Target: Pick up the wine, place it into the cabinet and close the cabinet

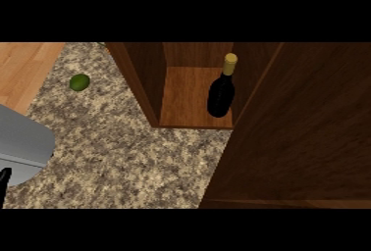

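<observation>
Far up and right of my left hand (4,182), whose fingers I cannot tell, the wine (221,93) stands inside the cabinet (145,83); swinging the door (304,127) carelessly could topple it.

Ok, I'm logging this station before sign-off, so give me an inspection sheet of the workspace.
Surface: speckled granite counter, with a strip of wood at far left.
Job's things: wine bottle stands upright inside the cabinet, on its shelf; cabinet door open, swung out at right.
Clutter: one green lime on the counter, left of the cabinet.
Hands: left hand barely shows at the lower left edge in front of a grey appliance, fingers not readable; right hand not in view.
Cables: nothing seen.
Surroundings: grey appliance at the left edge.
</observation>
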Robot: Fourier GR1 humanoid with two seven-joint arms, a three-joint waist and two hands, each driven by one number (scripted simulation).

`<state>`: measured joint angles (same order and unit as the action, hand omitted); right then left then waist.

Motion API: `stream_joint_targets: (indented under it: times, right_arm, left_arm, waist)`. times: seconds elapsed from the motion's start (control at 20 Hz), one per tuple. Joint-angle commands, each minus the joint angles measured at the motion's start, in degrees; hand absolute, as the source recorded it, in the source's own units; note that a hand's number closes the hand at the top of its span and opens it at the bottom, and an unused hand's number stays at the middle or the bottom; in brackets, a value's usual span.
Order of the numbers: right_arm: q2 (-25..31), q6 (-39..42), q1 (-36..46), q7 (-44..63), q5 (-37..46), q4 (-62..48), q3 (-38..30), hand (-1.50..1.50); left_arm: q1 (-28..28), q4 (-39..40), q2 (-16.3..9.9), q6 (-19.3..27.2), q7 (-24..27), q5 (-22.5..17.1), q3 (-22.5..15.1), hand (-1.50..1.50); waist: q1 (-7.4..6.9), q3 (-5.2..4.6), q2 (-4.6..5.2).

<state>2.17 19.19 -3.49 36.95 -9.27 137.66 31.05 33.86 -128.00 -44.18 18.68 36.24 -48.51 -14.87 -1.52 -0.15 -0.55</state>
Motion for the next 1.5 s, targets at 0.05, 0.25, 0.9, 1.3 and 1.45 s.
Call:
stream_joint_targets:
  times: [0.05,0.25,0.9,1.3,1.45]
  right_arm:
    - [-2.08,-7.55,8.83,3.22,10.42,-0.25,7.90,1.50]
    - [-2.13,-16.76,20.78,4.69,16.51,-5.74,12.43,1.50]
    - [-2.17,-30.78,52.42,4.24,7.95,-32.52,1.72,1.50]
    - [-2.17,-27.79,58.20,-6.67,8.19,-51.08,-6.23,1.50]
    - [0.32,-23.12,59.27,-12.57,7.43,-56.97,-11.58,1.50]
  left_arm:
    - [6.06,2.04,-1.69,-9.01,2.54,-4.34,9.23,-1.50]
    - [8.56,0.53,-3.23,-12.06,1.27,-5.56,12.39,-1.50]
    - [10.30,3.80,-1.20,-22.22,-2.91,-10.83,23.34,-1.50]
    - [13.67,2.01,0.44,-27.36,-7.52,-9.05,25.04,-1.50]
    - [7.11,1.06,-0.93,-22.18,-11.85,-11.41,23.89,-1.50]
  waist:
    - [-0.14,-0.02,0.08]
    - [-0.69,-0.05,0.04]
    - [-0.10,0.08,0.53]
    - [-0.30,0.12,0.63]
    - [0.88,0.16,1.06]
